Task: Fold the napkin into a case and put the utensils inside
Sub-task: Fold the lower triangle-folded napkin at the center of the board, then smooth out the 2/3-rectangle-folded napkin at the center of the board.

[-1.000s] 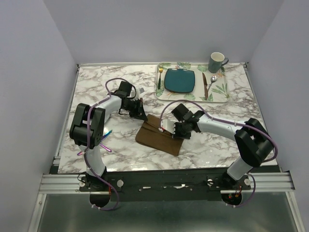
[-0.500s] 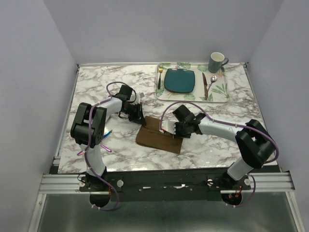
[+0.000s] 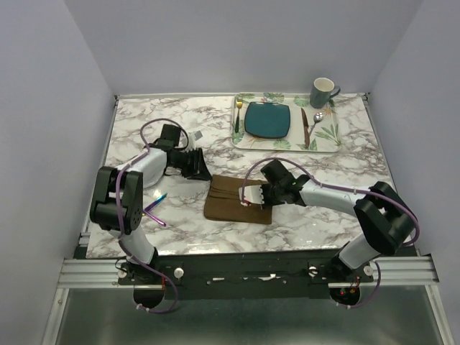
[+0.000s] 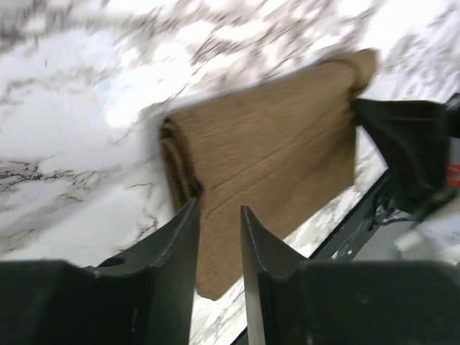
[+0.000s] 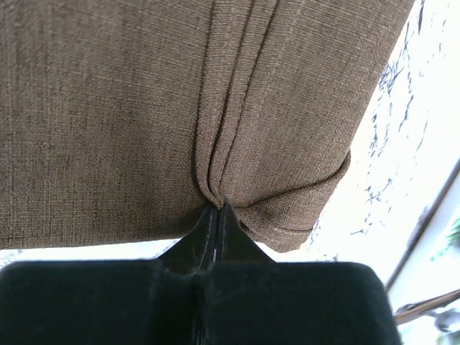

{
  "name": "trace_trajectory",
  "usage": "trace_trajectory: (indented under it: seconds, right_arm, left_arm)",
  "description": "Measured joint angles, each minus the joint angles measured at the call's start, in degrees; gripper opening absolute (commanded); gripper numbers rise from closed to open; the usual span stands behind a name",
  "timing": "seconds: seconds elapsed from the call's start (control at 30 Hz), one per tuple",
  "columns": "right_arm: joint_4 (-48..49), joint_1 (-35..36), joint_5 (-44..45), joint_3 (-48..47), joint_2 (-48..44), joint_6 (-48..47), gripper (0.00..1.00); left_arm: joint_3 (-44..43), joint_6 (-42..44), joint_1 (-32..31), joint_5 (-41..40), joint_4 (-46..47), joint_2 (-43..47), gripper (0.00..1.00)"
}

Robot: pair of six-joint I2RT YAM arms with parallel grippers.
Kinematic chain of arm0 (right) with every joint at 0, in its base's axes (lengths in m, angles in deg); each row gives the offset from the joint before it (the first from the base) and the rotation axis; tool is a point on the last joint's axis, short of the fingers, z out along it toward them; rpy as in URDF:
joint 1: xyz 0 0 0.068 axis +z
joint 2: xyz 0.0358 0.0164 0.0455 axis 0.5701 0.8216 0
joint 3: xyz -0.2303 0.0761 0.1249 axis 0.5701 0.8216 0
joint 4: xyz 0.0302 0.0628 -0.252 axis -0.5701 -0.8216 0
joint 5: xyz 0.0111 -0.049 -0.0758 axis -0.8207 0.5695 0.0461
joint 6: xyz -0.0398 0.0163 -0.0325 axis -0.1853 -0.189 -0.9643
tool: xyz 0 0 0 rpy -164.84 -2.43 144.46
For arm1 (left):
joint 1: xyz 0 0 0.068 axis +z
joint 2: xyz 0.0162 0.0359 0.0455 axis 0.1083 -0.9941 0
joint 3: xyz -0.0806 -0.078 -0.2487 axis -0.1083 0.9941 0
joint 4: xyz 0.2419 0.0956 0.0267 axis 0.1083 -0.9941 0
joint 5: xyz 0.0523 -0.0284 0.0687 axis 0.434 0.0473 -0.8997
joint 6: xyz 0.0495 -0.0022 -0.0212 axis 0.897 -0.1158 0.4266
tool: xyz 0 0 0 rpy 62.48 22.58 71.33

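Left gripper (image 3: 195, 165) has backed off to the left of centre since a second ago. Its jaws are now slightly apart with nothing between them. Dark brown cloth napkin (image 3: 233, 205) has swung round and lies as a squared, folded rectangle at centre frame. Right gripper (image 3: 253, 194) is clamped on a pinch of its right edge. Slim iridescent purple-pink metal utensils (image 3: 154, 210) lie at lower left, well apart from it. Judged: folding is near done. Next, the free left gripper should return to the napkin's upper left corner while the right lets go and regrips the upper right one.

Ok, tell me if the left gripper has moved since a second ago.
Yes. The left gripper has backed leftward off the napkin, farther from the placemat.
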Motion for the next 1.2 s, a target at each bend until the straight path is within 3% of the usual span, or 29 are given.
trace_trajectory:
  seconds: [0.1,0.23,0.4,0.63,0.73,0.83,0.87,0.93,1.03,1.2]
  right_arm:
    - [1.22,0.0,-0.07,1.05,-0.63,-2.99,0.01]
    - [1.79,-0.02,-0.2,1.9,-1.2,-5.73,0.01]
    - [2.32,-0.13,-0.42,2.6,-1.66,-8.13,0.01]
    - [2.36,-0.17,-0.63,2.84,-1.88,-9.18,0.02]
    - [1.7,-0.26,-0.74,3.02,-2.56,-8.81,0.15]
    - [-1.49,-0.37,-0.9,3.02,-4.55,-7.1,0.49]
    - [-3.08,-0.52,-1.2,2.64,-5.51,-6.12,0.64]
    - [-7.8,-1.01,-2.36,1.05,-7.58,-3.17,0.7]
    - [-16.13,-3.65,-6.8,-5.01,-12.17,2.25,0.69]
    - [-23.15,-9.84,-16.33,-14.53,-13.86,12.48,0.52]
  left_arm:
    - [-0.17,-0.44,1.16,2.29,1.79,5.14,0.39]
    - [-2.93,-1.53,-1.88,5.22,5.95,8.07,0.37]
    - [-4.09,-5.38,-7.41,6.6,12.02,2.23,0.33]
    - [-2.32,-9.18,-8.85,6.86,17.49,-7.85,0.27]
    - [-1.16,-9.16,-8.59,6.86,17.86,-10.84,0.26]
    - [-0.17,-9.42,-8.31,8.17,18.51,-11.52,0.26]
    - [-0.02,-9.44,-8.26,8.31,18.91,-11.52,0.26]
    - [0.44,-9.62,-8.02,8.59,19.71,-11.52,0.26]
    - [0.81,-9.79,-7.78,9.01,20.44,-11.54,0.26]
    - [0.83,-9.77,-7.78,9.05,20.5,-11.54,0.26]
